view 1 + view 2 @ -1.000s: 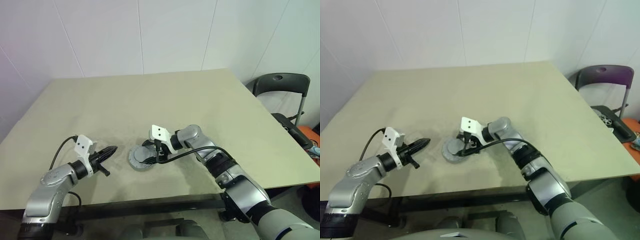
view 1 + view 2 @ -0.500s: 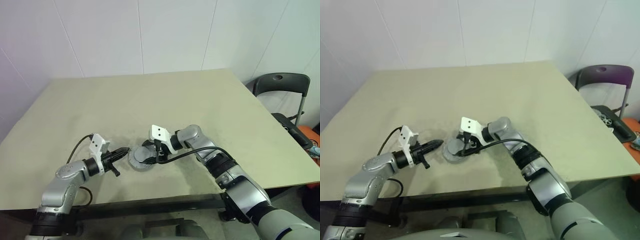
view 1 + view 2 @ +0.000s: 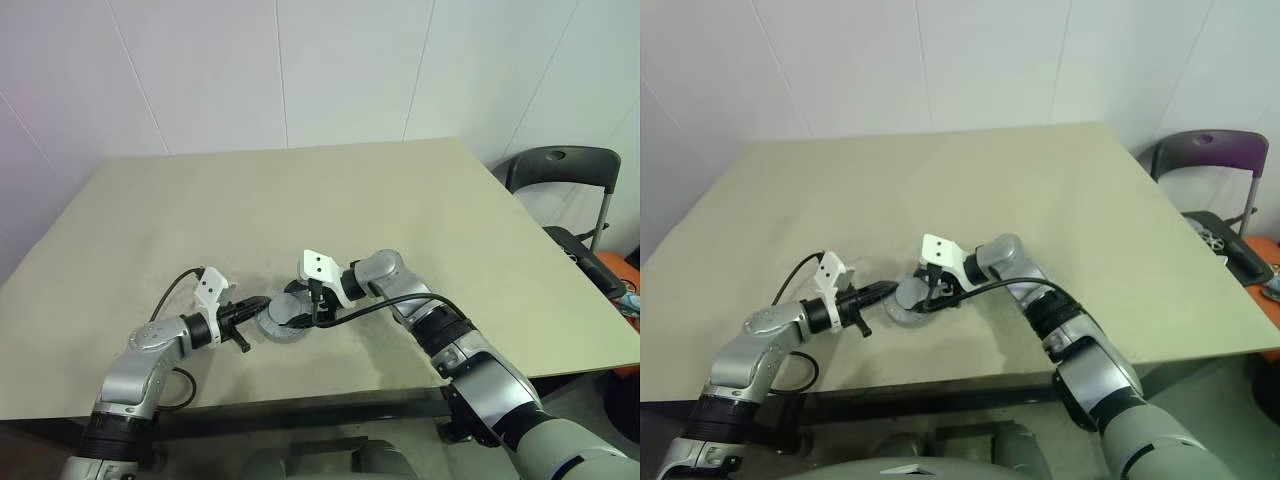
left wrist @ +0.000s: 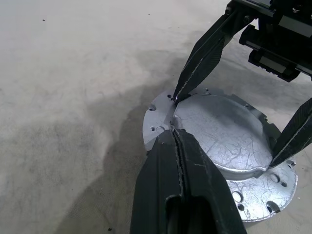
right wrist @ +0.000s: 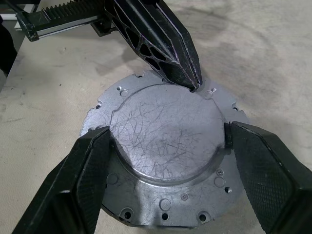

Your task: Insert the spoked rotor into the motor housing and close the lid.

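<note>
Two grippers now sit at the stacked disc: the left gripper (image 3: 262,303), fingers pressed shut and holding nothing, has swept in from well to the left of it a second ago and its tip now touches the near-left edge of the raised plate (image 5: 166,130). The right gripper (image 5: 168,148) has not shifted; its fingers stand wide apart, one on either side of that plate, touching or nearly touching its rim, so I can't call it a firm grip.

My read: the closed tip is coming in as a poker, to press or nudge the lid (image 4: 222,136) home while the right one steadies it. Closing looks like the step in hand, late in the task.

The part itself sits on the table (image 3: 400,220) near the front edge, between the two arms. It's a pale grey metal round piece: a scratched, flat, plain-faced plate raised over a wider flange (image 5: 161,207) with small holes and a slightly notched outline. No copper windings and no spoked rotor are visible, so presumably they're underneath; can't confirm. The plate looks level with no obvious gap on the visible side.
</note>
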Robot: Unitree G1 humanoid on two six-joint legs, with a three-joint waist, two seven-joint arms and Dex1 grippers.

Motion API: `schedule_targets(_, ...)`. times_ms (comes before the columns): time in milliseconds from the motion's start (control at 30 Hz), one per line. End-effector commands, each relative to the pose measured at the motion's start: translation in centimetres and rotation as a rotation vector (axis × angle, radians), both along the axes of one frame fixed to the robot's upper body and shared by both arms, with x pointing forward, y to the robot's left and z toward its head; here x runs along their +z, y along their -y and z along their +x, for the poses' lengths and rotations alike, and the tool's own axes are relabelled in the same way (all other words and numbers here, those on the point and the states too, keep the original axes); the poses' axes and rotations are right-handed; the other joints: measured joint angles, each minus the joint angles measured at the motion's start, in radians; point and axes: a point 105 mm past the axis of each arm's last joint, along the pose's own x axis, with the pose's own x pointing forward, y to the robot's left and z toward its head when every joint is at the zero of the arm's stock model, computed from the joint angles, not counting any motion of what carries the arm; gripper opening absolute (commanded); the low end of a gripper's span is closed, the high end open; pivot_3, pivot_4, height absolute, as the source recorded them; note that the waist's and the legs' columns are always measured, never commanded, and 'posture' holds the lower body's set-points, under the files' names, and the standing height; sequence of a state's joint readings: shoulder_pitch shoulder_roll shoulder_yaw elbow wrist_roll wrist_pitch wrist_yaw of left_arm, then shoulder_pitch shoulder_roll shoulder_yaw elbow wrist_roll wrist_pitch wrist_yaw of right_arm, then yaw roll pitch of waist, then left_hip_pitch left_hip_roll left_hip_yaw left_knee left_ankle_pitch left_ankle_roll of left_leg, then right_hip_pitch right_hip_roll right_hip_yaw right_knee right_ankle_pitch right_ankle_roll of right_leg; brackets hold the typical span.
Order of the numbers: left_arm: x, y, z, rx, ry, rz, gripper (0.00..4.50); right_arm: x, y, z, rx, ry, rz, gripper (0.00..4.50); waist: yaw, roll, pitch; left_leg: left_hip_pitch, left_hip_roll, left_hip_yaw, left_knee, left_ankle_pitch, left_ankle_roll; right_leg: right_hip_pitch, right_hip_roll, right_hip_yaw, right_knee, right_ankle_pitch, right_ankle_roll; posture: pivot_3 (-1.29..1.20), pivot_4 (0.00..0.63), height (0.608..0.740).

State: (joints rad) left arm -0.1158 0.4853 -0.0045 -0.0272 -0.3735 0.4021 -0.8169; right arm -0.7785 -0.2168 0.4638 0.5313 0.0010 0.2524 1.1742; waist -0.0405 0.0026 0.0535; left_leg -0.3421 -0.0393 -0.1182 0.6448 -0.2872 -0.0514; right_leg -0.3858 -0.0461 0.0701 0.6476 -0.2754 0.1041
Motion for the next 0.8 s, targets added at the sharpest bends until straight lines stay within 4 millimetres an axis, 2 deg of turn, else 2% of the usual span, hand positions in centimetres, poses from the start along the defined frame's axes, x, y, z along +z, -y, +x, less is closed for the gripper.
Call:
schedule_targets(33,-1.0,0.1,-0.6,-0.018,-0.044,0.046,0.0,-0.9,1.1,0.1,-0.024,-0.004,-0.063,3.46,0.0,0.0,0.0,0.0,0.0,0.0,0.0,0.0,0.0,0.0,0.0,0.0,0.0,0.0,0.0,0.0,0.0,0.74)
schedule_targets(100,-1.0,0.1,-0.7,-0.018,-0.044,0.047,0.0,-0.8,1.1,0.2,-0.027,-0.014,-0.057,4.17,0.0,0.0,0.0,0.0,0.0,0.0,0.0,0.0,0.0,0.0,0.0,0.0,0.0,0.0,0.0,0.0,0.0,0.74)
schedule_targets(167,-0.9,0.1,-0.7,-0.017,-0.045,0.044,0.0,-0.4,1.0,0.4,-0.043,-0.021,-0.037,4.45,-0.001,0.0,0.0,0.0,0.0,0.0,0.0,0.0,0.0,0.0,0.0,0.0,0.0,0.0,0.0,0.0,0.0,0.74)
schedule_targets(233,-0.9,0.1,-0.7,-0.014,-0.042,0.045,0.0,0.2,0.9,0.6,-0.059,-0.026,-0.012,4.45,-0.002,0.0,0.0,0.001,0.0,0.0,0.0,0.0,0.0,0.0,0.0,0.0,0.0,0.0,0.0,0.0,0.0,0.74)
schedule_targets(367,-0.7,0.1,-0.7,-0.008,-0.043,0.038,0.0,2.7,0.9,1.3,-0.088,-0.049,0.076,4.45,-0.001,0.0,0.0,0.001,0.0,0.0,0.0,0.0,0.0,0.0,0.0,0.0,0.0,0.0,0.0,0.0,0.0,0.74)
schedule_targets(500,-0.6,0.1,-0.7,-0.01,-0.043,0.041,0.0,4.6,1.5,1.8,-0.138,-0.132,0.156,4.45,-0.001,0.0,0.0,-0.001,0.0,0.0,0.0,0.0,0.0,0.0,0.0,0.0,0.0,0.0,0.0,0.0,0.0,0.74)
schedule_targets(600,-0.5,-0.2,-0.7,-0.01,-0.041,0.048,0.0,4.5,3.0,1.8,-0.186,-0.25,0.147,4.45,0.0,0.001,0.0,-0.003,0.0,0.0,0.0,0.0,0.0,0.0,0.0,0.0,0.0,0.0,0.0,0.0,0.0,0.74)
schedule_targets(800,-0.3,-0.4,-0.8,-0.006,-0.04,0.051,0.0,4.6,4.2,1.3,-0.267,-0.444,0.169,4.45,-0.003,0.001,0.0,-0.007,0.0,0.0,-0.001,0.0,0.0,-0.005,0.0,0.0,0.0,0.0,0.0,0.0,0.0,0.74)
